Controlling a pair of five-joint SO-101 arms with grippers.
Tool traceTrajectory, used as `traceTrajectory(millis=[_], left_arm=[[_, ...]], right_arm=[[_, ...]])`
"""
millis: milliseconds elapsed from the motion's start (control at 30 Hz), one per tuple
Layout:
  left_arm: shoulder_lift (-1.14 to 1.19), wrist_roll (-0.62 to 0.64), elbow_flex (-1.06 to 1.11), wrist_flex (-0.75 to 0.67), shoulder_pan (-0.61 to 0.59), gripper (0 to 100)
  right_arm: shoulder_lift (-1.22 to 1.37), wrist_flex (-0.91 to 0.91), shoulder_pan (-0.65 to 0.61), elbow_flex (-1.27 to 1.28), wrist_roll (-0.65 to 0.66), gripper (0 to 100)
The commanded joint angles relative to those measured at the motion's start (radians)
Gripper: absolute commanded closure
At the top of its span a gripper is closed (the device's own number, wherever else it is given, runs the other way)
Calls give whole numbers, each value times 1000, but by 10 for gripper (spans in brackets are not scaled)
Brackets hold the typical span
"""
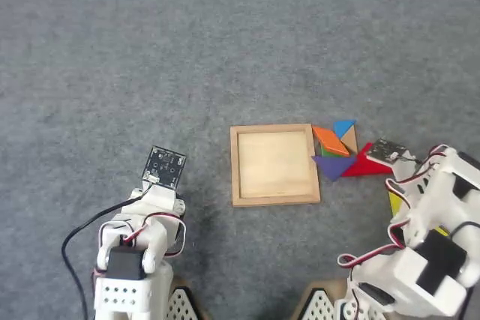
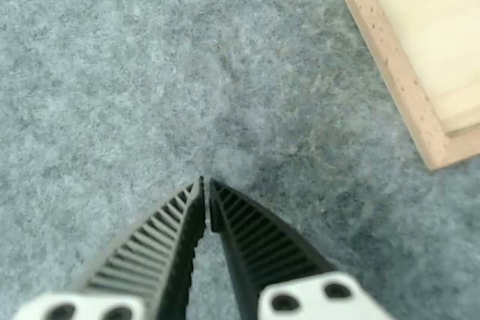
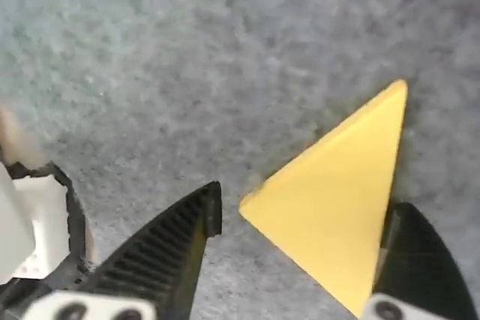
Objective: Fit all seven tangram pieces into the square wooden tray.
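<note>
**Right gripper astride yellow triangle; tray unfilled**

Right gripper is nearest the lens in its wrist view. Its jaws are spread wide with the yellow triangle lying between them on the grey carpet. One fingertip stands just beside a corner of the piece. The other sits at the opposite edge, and whether it touches cannot be confirmed. Nothing is gripped.

Left gripper is clenched, tips together, holding nothing. It hangs over bare carpet near a corner of the tray.

In the high view the square wooden tray sits mid-table with no pieces inside. Clustered against its right-hand rim are the orange parallelogram, blue triangle, tan triangle, a green piece, purple triangle and red triangle. The yellow piece lies apart from that cluster, nearer the right arm's base and largely covered by the arm.

Handling assessment (a judgement): the piece appears to be thin, rigid painted wood. It should be light and is unlikely to break, but its smooth faces could be slippery. Its low profile leaves little edge to pinch, so the fingers need to come right down to the carpet. Because the sides converge, a squeeze across two of them may push the piece out sideways. Taking hold from the long edge to the opposite corner looks more secure.
</note>
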Motion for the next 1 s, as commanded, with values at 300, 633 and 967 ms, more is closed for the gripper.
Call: traceTrajectory(millis=[300,633,967], left_arm=[[-25,8,-12,5,-5,987],[-25,8,-12,5,-5,987],[-25,8,-12,5,-5,987]], right_arm=[[13,-127,-1,71,127,678],[13,-206,47,109,186,678],[4,-194,48,110,261,678]])
